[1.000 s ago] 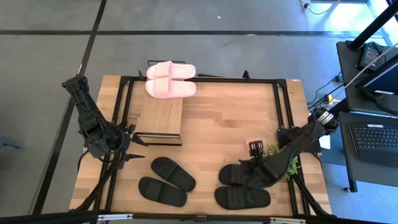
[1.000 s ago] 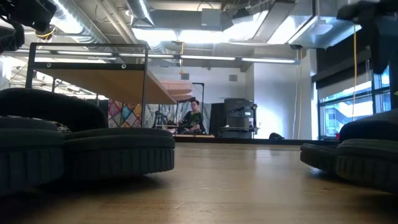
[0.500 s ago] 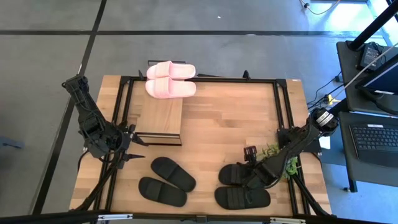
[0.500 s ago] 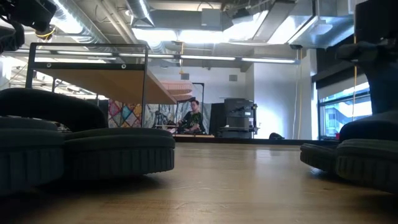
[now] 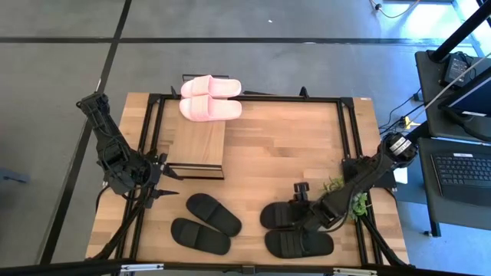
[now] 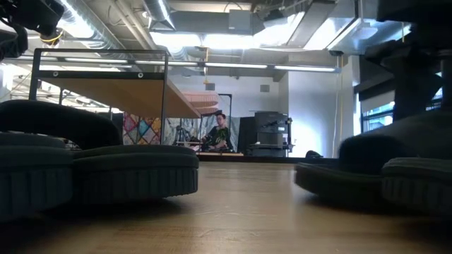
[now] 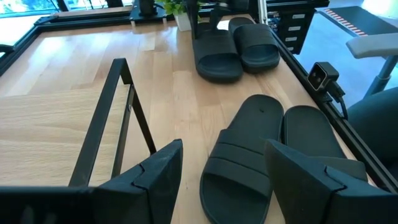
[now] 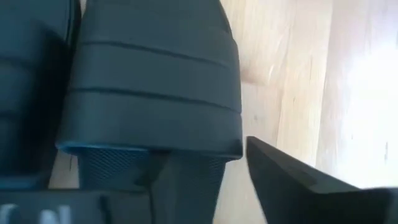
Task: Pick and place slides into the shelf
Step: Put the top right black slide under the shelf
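From above, the right gripper [image 5: 301,208] sat at a black slide [image 5: 282,215] near the table's front right. Only its wrist view showed one finger [image 8: 298,186] beside the strap [image 8: 152,93]; whether it gripped, I could not tell.

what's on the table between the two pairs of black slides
Nothing. In the high view, only bare tabletop separates the left black pair from the right black pair, where the right gripper works.

Two slides [image 5: 209,98] lie on the shelf [image 5: 198,142].
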Controlling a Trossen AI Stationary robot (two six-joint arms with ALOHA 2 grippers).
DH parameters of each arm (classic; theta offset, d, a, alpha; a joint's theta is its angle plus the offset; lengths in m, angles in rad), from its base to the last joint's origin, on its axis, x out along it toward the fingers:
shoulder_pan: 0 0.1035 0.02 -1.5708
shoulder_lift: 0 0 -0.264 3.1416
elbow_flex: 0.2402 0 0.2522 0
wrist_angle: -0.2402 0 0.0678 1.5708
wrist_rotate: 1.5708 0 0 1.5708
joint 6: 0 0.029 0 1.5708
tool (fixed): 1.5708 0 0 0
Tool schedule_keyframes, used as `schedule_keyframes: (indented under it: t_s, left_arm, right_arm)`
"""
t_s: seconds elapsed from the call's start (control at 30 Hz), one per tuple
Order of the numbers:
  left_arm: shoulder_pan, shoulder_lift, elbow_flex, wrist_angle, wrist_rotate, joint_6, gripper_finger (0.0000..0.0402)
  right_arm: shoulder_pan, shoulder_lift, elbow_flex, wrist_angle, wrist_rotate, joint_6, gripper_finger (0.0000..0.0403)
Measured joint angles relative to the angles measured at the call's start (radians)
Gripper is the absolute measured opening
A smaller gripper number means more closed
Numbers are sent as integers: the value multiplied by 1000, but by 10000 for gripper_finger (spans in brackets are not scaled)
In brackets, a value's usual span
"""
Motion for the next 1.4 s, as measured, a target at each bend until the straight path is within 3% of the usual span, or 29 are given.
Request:
schedule_keyframes:
  t_s: [0.3, 0.53, 0.63, 0.77, 1.1, 1.3, 1.4]
  left_arm:
    - [0, 0, 0, -1, 0, 0, 217]
    - [0, 0, 0, -5, -1, 4, 217]
    - [0, 0, 0, -5, 0, 45, 217]
    - [0, 0, 0, -4, 0, 78, 217]
    - [0, 0, 0, -4, 0, 78, 217]
    - [0, 0, 0, -4, 0, 79, 217]
    - [0, 0, 0, -3, 0, 79, 217]
  right_arm:
    - [-37, 19, 0, 135, 12, -125, 13]
    - [-54, 32, -1, 140, 155, -130, 6]
    - [-70, 26, 9, 118, 264, -177, 5]
    - [-127, 25, 26, 85, 316, -288, 3]
    - [-375, -31, 27, 117, 305, -691, 1]
    - [-559, -87, 27, 239, 122, -951, 0]
    - [-651, -93, 27, 251, 83, -1068, 0]
